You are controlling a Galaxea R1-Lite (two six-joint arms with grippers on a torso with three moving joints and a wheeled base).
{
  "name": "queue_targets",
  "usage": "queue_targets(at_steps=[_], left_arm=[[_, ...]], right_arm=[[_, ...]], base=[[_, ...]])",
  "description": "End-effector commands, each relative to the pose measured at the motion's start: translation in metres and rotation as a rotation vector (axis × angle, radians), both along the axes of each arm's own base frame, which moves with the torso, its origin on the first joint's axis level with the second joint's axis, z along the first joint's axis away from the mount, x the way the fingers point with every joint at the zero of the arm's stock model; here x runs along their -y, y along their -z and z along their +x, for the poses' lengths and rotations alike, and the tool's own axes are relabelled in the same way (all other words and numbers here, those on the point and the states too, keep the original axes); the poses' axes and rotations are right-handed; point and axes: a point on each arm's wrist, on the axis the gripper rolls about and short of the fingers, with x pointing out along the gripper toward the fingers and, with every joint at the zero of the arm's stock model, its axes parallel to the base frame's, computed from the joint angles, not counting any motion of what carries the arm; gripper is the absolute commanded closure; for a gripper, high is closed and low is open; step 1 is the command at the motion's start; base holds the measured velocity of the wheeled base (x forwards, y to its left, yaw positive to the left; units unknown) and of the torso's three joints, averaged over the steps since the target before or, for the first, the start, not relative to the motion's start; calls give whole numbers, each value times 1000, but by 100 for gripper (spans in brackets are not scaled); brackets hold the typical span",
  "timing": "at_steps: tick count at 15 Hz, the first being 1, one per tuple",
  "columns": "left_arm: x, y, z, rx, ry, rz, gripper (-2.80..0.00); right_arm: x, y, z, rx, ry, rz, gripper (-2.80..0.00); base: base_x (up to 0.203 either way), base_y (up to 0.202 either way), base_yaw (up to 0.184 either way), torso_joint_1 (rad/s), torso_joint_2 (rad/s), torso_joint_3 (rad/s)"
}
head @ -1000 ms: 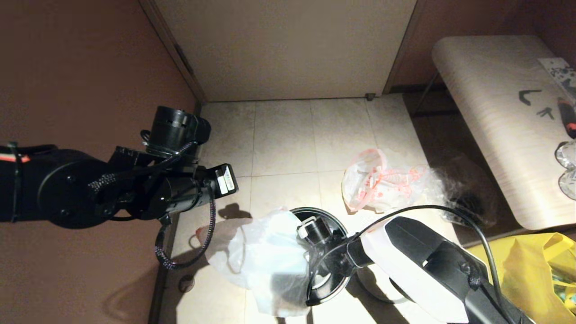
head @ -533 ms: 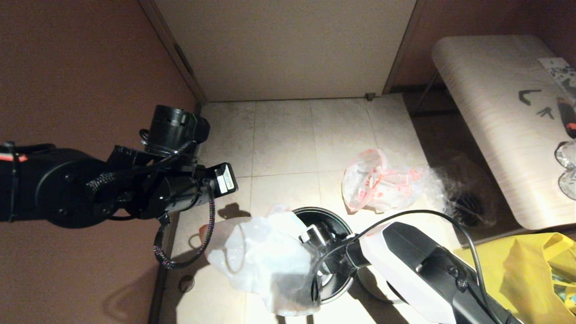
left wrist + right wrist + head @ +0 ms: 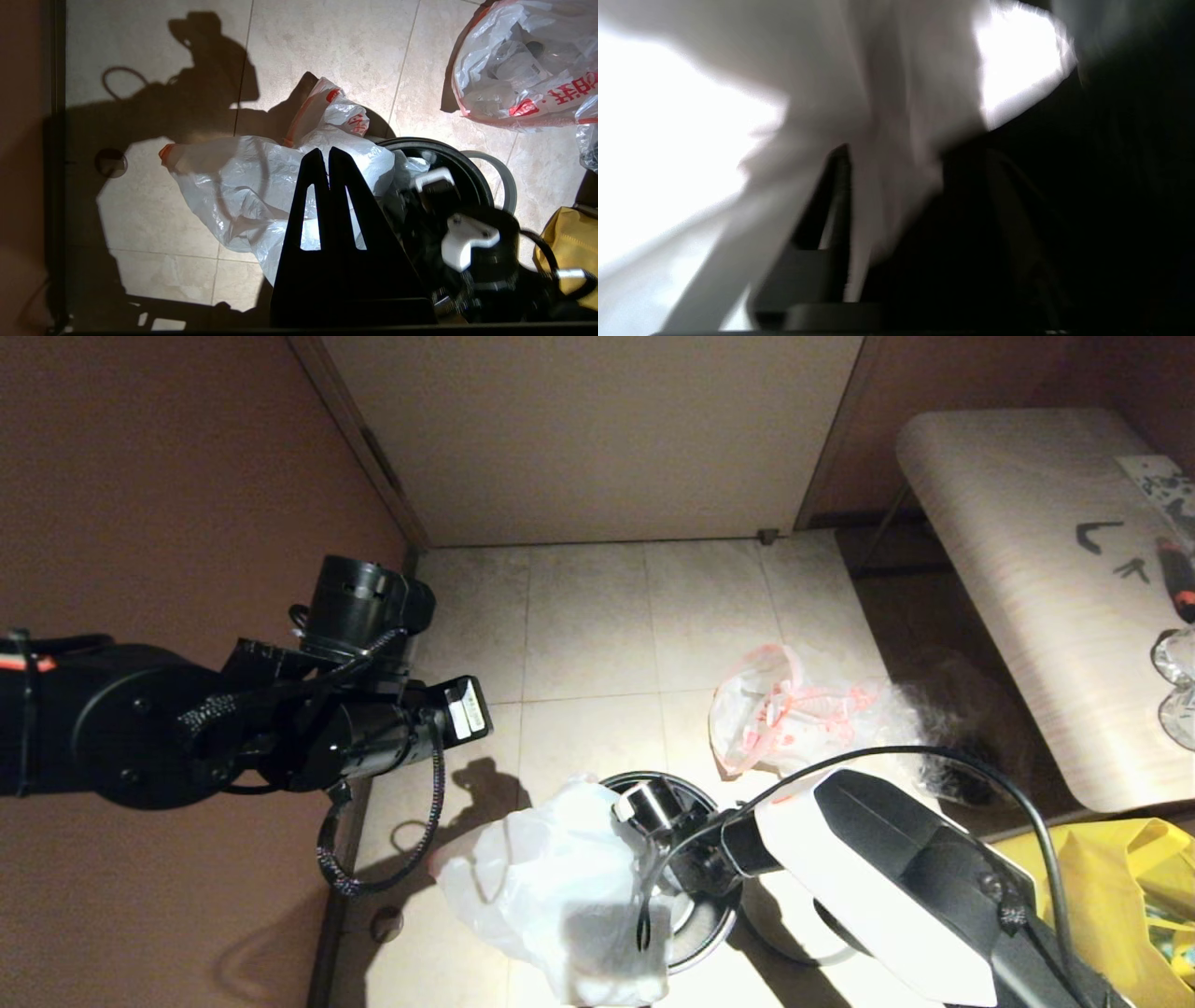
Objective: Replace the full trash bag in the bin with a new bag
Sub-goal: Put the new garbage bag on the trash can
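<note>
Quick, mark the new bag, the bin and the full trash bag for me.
new bag (image 3: 551, 868): head view, smooth middle of its film.
bin (image 3: 448, 151): left wrist view, bare black rim.
full trash bag (image 3: 775, 719): head view, lumpy middle with red print.

The small round black bin (image 3: 695, 933) has its mouth largely blocked by the right arm's wrist and by the thin, smooth, translucent white new bag (image 3: 551, 887) draped over its left rim. Beyond it, pale floor tiles (image 3: 588, 625) lie open up to the door. To the bin's right, the lumpy translucent full trash bag with red print (image 3: 784, 714) and a yellow bag (image 3: 1111, 887) hem in that side.
</note>
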Motion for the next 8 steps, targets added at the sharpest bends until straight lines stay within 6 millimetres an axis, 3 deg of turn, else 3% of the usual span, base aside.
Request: queue_targets(at_steps=[1, 6, 8], left_arm=[[-1, -3, -2, 7, -4, -4, 0], [-3, -8, -6, 21, 0, -10, 0], [-1, -6, -6, 14, 3, -7, 0]], right_arm=[[2, -36, -21, 1, 6, 35, -280], [22, -89, -74, -83, 57, 206, -280], [20, -98, -99, -156, 57, 296, -280]], base=[[0, 0, 0, 0, 0, 0], [0, 0, 0, 0, 0, 0], [0, 0, 0, 0, 0, 0]])
